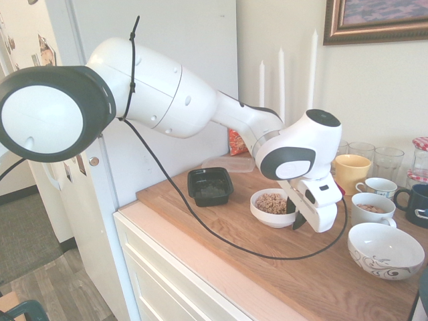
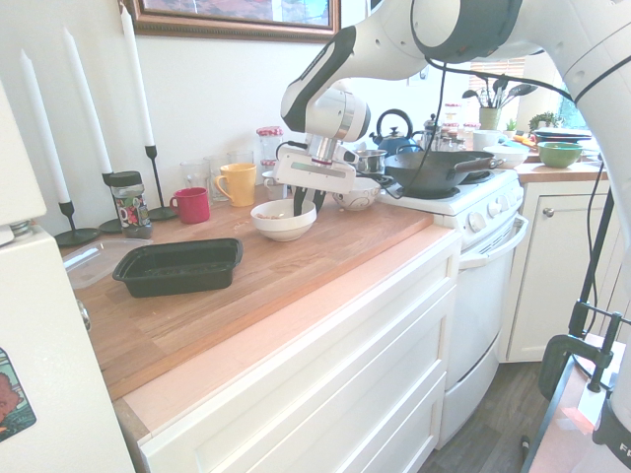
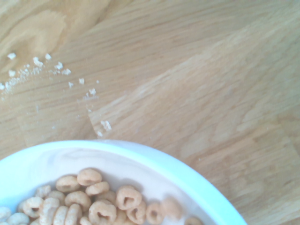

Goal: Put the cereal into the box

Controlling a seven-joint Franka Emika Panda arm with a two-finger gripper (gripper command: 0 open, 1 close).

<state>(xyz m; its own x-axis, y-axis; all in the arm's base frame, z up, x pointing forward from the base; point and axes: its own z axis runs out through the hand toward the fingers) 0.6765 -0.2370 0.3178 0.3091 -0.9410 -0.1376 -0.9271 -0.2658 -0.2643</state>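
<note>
The wrist view alone shows the cereal [image 3: 98,201] as small tan rings in a white bowl [image 3: 197,176], with pale crumbs [image 3: 56,70] on the wooden counter [image 3: 197,84] beside it; the second exterior view shows only the bowl [image 2: 283,219] from the side. In the first exterior view the gripper [image 1: 297,215] stands at the right rim of the bowl; I cannot tell if its fingers are clenched on the rim. The black box [image 1: 210,185] sits empty, left of the bowl and apart from it.
</note>
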